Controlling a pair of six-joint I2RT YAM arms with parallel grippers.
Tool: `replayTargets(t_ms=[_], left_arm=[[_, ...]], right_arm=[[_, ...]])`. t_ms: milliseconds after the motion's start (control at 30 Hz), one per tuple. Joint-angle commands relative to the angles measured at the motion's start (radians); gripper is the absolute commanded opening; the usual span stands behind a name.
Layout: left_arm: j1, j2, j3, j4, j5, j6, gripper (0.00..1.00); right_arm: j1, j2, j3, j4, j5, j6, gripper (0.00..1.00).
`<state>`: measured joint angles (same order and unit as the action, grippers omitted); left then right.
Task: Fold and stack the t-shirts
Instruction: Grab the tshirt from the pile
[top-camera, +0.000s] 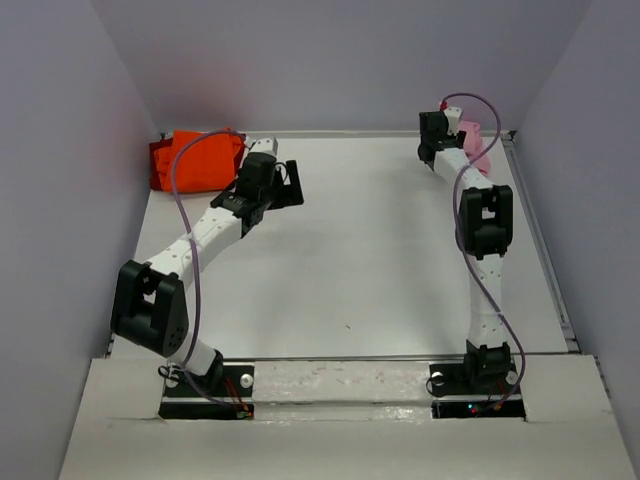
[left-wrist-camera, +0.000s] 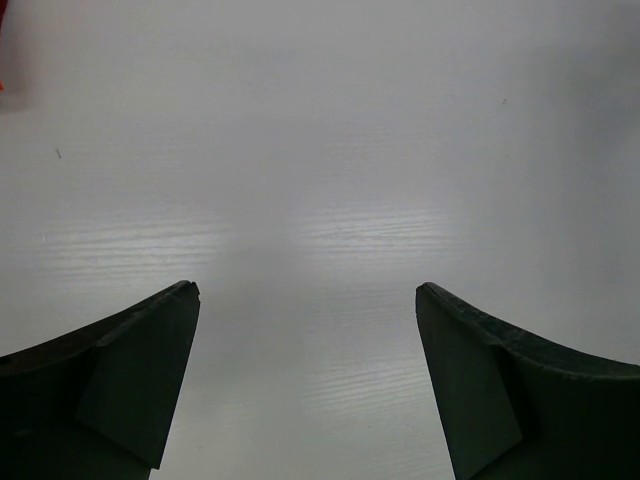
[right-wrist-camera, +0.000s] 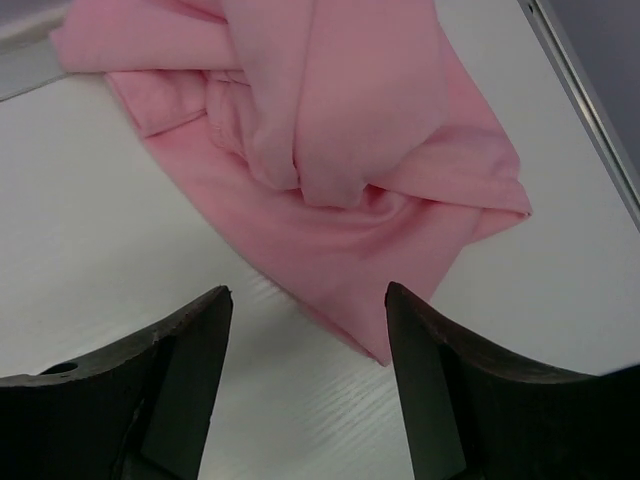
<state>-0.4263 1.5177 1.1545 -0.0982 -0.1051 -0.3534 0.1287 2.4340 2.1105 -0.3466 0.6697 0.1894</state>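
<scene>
While hanging over the white table (left-wrist-camera: 320, 120), reads as fully released on left gripper (left-wrist-camera: 306, 290): jaws wide apart, nothing between, nothing touched. Sees only tabletop ahead.

Not so on right gripper (right-wrist-camera: 308, 290): closing, jaws partly open, clamped on nothing. Hangs low at near edge of pink shirt (right-wrist-camera: 340, 150), with one cloth corner pointing into the gap between jaws. Can't tell contact with cloth from wrist view.

For left arm (top-camera: 205, 232): rises from bottom-left base, folds at elbow close to base, then runs forearm diagonally up and right. Ends with wrist just beside orange shirts (top-camera: 195, 160), jaws facing out over table.

For right arm (top-camera: 487, 290): goes almost straight up right side from base, bends slightly left past elbow, ends at far right corner with wrist tipped down toward pink shirt.

Pink shirt: crumpled, not folded, in far right corner beside metal rail (right-wrist-camera: 585, 100). Orange shirts: heaped in far left corner against wall (top-camera: 60, 150), well apart from pink
</scene>
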Motion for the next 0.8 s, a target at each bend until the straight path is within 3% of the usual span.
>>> replayTargets(t_ms=[0,267,467,567,600,633,767], left_arm=[[-0.003,-0.034,0.047,0.006,0.031,-0.006,0.99],[0.008,-0.040,0.050,0.006,0.039,-0.007,0.99],[0.008,-0.045,0.048,0.006,0.030,-0.002,0.99],[0.008,-0.047,0.047,0.008,0.027,-0.001,0.99],[0.008,-0.045,0.048,0.006,0.025,0.001,0.99],[0.008,-0.042,0.048,0.008,0.025,0.002,0.99],[0.009,-0.037,0.050,0.005,0.027,0.002,0.99]], right_arm=[[-0.034,0.004,-0.018,-0.046,0.059,0.007,0.68],[-0.078,0.008,-0.067,-0.101,-0.019,0.041,0.65],[-0.116,0.013,-0.093,-0.159,-0.103,0.067,0.57],[-0.142,0.005,-0.116,-0.161,-0.154,0.073,0.32],[-0.153,-0.006,-0.124,-0.163,-0.168,0.074,0.07],[-0.153,-0.012,-0.132,-0.164,-0.186,0.084,0.00],[-0.162,-0.076,-0.152,-0.164,-0.266,0.117,0.00]])
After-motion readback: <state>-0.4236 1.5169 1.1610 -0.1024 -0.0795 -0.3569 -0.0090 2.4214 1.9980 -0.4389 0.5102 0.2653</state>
